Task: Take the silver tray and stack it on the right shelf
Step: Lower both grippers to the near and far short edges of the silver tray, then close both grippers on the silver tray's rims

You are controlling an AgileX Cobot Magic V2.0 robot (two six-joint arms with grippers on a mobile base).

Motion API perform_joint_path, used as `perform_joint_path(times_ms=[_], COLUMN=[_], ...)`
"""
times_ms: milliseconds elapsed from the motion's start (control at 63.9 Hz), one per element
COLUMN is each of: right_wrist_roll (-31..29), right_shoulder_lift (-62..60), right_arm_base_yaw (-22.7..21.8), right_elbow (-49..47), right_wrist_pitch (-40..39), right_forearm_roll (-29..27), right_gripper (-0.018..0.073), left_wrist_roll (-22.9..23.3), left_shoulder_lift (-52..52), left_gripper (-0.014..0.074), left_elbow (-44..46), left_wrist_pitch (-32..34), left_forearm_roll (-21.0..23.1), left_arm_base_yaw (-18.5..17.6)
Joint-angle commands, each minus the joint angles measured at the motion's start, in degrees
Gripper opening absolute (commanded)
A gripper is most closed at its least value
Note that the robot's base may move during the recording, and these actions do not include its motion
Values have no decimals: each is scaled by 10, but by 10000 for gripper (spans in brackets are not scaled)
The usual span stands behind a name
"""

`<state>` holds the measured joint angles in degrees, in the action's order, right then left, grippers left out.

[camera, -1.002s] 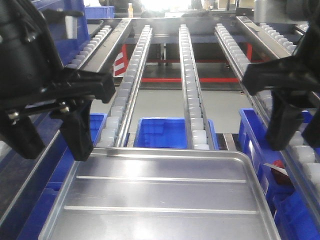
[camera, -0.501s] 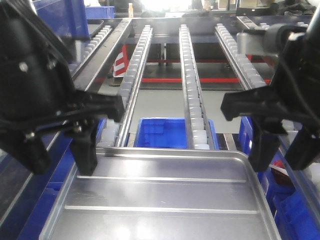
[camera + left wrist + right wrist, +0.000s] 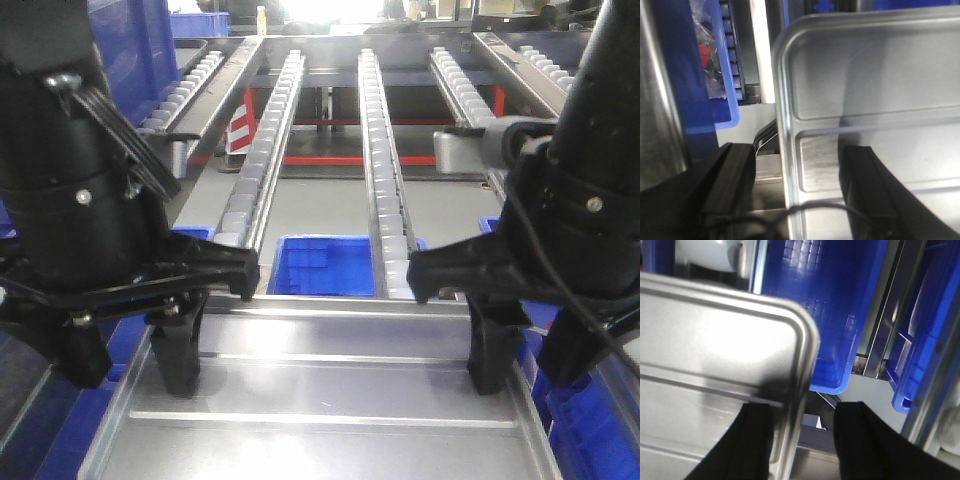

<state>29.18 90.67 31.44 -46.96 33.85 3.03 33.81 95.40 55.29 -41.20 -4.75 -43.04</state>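
The silver tray [image 3: 330,390] lies flat at the bottom of the front view, shiny, with two raised ridges along its base. My left gripper [image 3: 130,380] is open and straddles the tray's left rim, one finger inside and one outside. The left wrist view shows the rim of the tray [image 3: 865,75] running between the jaws of that gripper [image 3: 797,200], not clamped. My right gripper [image 3: 527,380] is open astride the right rim. In its wrist view the tray [image 3: 715,340] has its rounded corner just ahead of the gripper [image 3: 805,450]. Beyond the tray the rack stretches away with white roller rails.
A blue bin [image 3: 322,265] sits below the rails just past the tray's far edge. More blue bins flank the tray on the left [image 3: 715,60] and right [image 3: 820,300]. Steel side frames [image 3: 215,90] border the rack.
Both grippers have come down and inward. The left moved right and the right moved left, so each now has a finger on either side of a tray rim. The tray has not moved.
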Motion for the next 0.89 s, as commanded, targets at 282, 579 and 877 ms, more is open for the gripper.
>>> perform_joint_path(times_ms=[282, 579, 877], right_wrist_roll=[0, -6, -7], right_shoulder_lift=[-3, -3, -5], right_arm_base_yaw=[1, 1, 1], right_elbow=[-15, -15, -15], right_wrist_pitch=[-37, -32, -30], right_forearm_roll=[3, 3, 16], right_gripper=[340, 111, 59], left_wrist_roll=[6, 7, 26], left_shoulder_lift=[4, 13, 13], left_gripper=[286, 197, -94], left_elbow=[16, 16, 19], left_wrist_pitch=[26, 26, 27], left_forearm_roll=[-4, -3, -4], left_arm_base_yaw=[-2, -2, -2])
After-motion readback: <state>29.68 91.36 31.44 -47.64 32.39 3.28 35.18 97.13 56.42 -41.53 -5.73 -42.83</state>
